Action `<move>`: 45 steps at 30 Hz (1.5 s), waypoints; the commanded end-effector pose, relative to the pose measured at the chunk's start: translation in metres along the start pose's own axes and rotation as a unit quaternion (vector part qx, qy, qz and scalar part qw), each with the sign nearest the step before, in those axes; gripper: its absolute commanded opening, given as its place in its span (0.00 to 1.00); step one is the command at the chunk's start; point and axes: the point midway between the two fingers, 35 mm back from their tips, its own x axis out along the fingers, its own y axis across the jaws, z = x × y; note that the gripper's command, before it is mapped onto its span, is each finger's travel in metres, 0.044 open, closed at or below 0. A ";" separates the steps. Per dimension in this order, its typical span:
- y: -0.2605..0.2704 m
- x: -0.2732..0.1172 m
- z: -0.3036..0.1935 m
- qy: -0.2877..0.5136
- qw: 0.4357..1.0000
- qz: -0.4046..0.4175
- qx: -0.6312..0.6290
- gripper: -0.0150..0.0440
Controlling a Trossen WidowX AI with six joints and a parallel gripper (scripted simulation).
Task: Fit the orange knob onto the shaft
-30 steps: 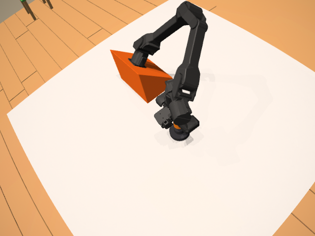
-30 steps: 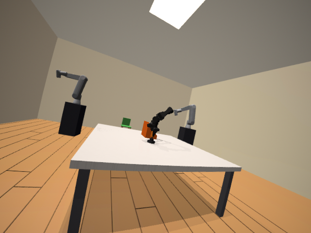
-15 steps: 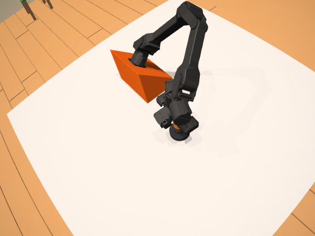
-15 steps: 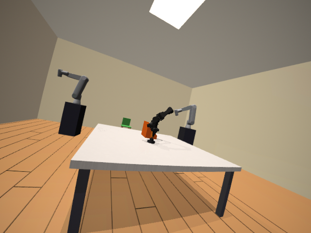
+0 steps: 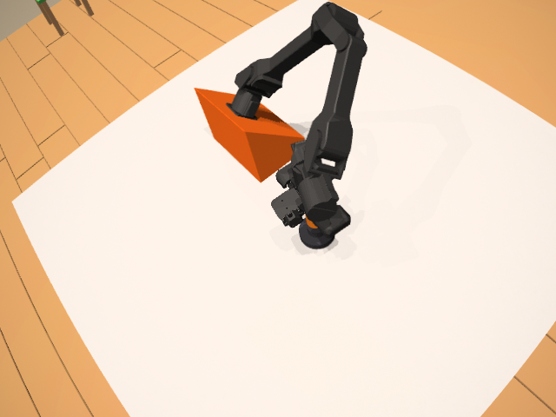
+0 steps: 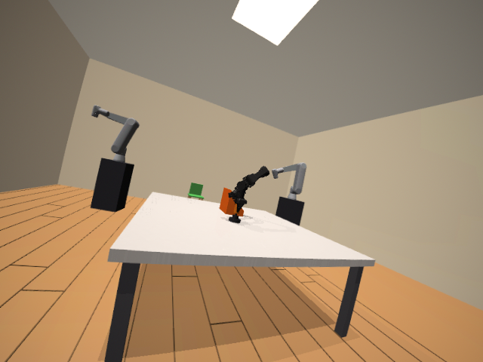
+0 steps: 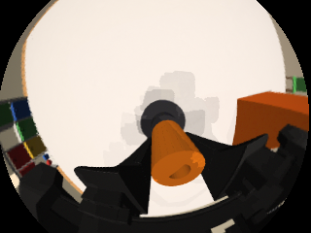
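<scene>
The orange knob (image 7: 170, 146) (image 5: 311, 222) stands upright over the round dark pedestal (image 7: 150, 118) (image 5: 315, 240) (image 6: 234, 219). In the wrist view its near end shows a dark opening, and its far end overlaps the pedestal's middle. My gripper (image 7: 167, 138) is shut on the knob, with one black finger on each side. The dark shaft is hidden by the knob and the fingers. I cannot tell how far down the knob sits or how its flat side is turned.
A large orange wedge-shaped block (image 5: 233, 143) (image 6: 226, 202) (image 7: 258, 118) stands on the white table (image 5: 201, 314) (image 6: 187, 237) beside the arm, under its base. Beyond the table are two grey arms on black stands and a green chair (image 6: 195, 189).
</scene>
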 end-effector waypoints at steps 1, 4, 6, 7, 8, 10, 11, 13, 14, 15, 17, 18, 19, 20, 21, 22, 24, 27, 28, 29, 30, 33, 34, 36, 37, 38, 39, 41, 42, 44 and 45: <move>0.000 0.001 0.000 0.000 1.000 0.000 0.003 0.25; 0.000 -0.003 0.001 0.000 1.000 0.000 0.003 0.25; 0.000 -0.004 0.000 0.000 1.000 0.000 0.003 0.25; 0.000 -0.004 0.000 0.000 1.000 0.000 0.007 0.25; 0.001 -0.004 0.000 0.000 1.000 0.000 0.015 0.25; 0.001 -0.004 0.000 0.000 0.999 0.000 0.041 0.25; 0.001 -0.004 0.000 0.000 0.998 0.000 0.060 0.25; 0.001 -0.003 0.000 0.000 0.996 0.000 0.093 0.25; 0.001 -0.003 0.000 0.000 0.995 0.000 0.103 0.25; 0.001 -0.002 0.000 0.000 0.994 0.000 0.107 0.25; 0.001 -0.002 0.000 0.000 0.994 0.000 0.107 0.25; 0.001 -0.001 0.000 0.000 0.994 0.000 0.107 0.25; 0.000 -0.001 0.000 0.000 0.994 0.000 0.107 0.25; 0.000 -0.001 0.000 0.000 0.994 0.000 0.107 0.25; 0.000 -0.001 0.000 0.000 0.994 0.000 0.107 0.25; 0.000 -0.001 0.000 0.000 0.994 0.000 0.107 0.25; 0.000 0.000 0.000 0.000 0.994 0.000 0.107 0.25; 0.000 0.000 0.000 0.000 0.994 0.000 0.107 0.25; 0.000 0.000 0.000 0.000 0.994 0.000 0.107 0.25; 0.000 0.000 0.000 0.000 0.994 0.000 0.107 0.25; 0.000 0.001 0.000 0.000 0.994 0.000 0.107 0.25; 0.000 0.000 0.000 0.000 0.994 0.000 0.107 0.25; 0.000 0.000 0.000 0.000 0.994 0.000 0.107 0.25; 0.000 0.000 0.000 0.000 0.994 0.000 0.107 0.25; 0.000 0.000 0.000 0.000 0.994 0.000 0.107 0.25; 0.000 0.000 0.000 0.000 0.994 0.000 0.107 0.25; 0.000 0.000 0.000 0.000 0.994 0.000 0.107 0.25; 0.000 0.000 0.000 0.000 0.994 0.000 0.107 0.25; 0.000 0.001 0.000 0.000 0.994 0.000 0.107 0.25; 0.000 0.001 0.000 0.000 0.994 0.000 0.107 0.25; 0.000 0.001 0.000 0.000 0.994 0.000 0.107 0.25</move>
